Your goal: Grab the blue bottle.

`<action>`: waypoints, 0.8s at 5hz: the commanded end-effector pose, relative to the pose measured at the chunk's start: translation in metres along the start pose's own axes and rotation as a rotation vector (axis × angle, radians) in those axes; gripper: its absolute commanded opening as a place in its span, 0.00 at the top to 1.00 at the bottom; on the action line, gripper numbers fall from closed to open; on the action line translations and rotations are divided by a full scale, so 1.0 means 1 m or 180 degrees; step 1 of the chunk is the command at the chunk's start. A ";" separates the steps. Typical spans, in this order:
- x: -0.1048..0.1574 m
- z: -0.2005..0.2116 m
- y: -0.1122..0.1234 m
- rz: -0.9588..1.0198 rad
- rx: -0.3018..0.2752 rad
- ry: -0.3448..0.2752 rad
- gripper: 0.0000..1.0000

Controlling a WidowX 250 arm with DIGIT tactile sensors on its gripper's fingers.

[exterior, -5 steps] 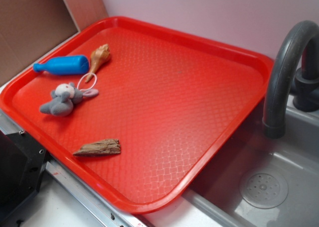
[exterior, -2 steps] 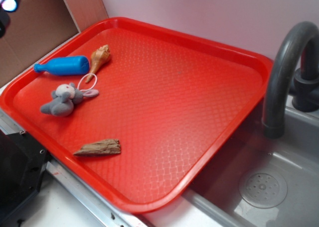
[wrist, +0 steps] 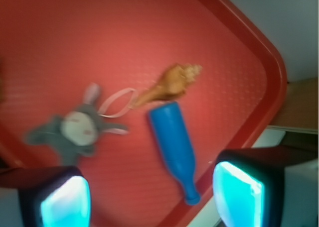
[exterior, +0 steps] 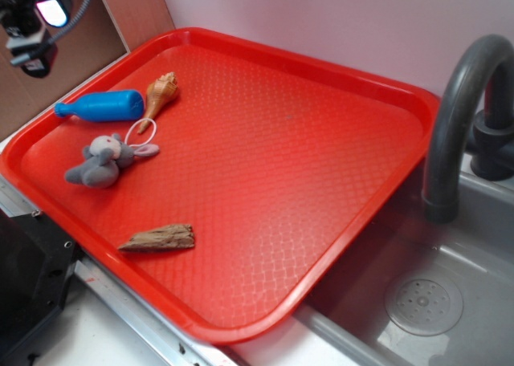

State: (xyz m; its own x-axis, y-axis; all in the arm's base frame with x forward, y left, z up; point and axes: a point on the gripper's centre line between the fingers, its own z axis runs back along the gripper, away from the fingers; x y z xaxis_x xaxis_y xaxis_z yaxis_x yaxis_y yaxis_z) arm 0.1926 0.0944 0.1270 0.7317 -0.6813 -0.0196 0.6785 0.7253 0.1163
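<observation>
The blue bottle (exterior: 100,106) lies on its side near the left rim of the red tray (exterior: 337,61), neck pointing left. In the wrist view the blue bottle (wrist: 174,145) lies below and between the fingers, neck toward the tray rim. My gripper (exterior: 32,25) hangs high above the tray's left edge, up and left of the bottle. The gripper (wrist: 152,199) is open with nothing between its glowing cyan pads (wrist: 237,189).
A tan spiral seashell (exterior: 159,93) touches the bottle's base. A grey plush mouse (exterior: 103,159) lies just in front of it, and a piece of wood (exterior: 158,238) nearer the front rim. A grey sink (exterior: 426,302) with a dark tap (exterior: 454,109) lies to the right.
The gripper has come into the exterior view at the top left and moved down and right toward the bottle. The objects on the tray have not moved.
</observation>
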 end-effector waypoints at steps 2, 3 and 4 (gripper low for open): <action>0.009 -0.058 0.018 -0.0283 -0.0084 0.0155 0.00; 0.006 -0.083 0.018 -0.0336 -0.0197 0.0366 0.00; 0.002 -0.100 0.017 -0.0394 -0.0199 0.0578 0.00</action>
State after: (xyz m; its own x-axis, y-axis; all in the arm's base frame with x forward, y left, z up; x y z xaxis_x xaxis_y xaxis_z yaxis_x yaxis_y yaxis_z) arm 0.2057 0.1175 0.0236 0.6483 -0.7302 -0.2155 0.7501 0.6611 0.0166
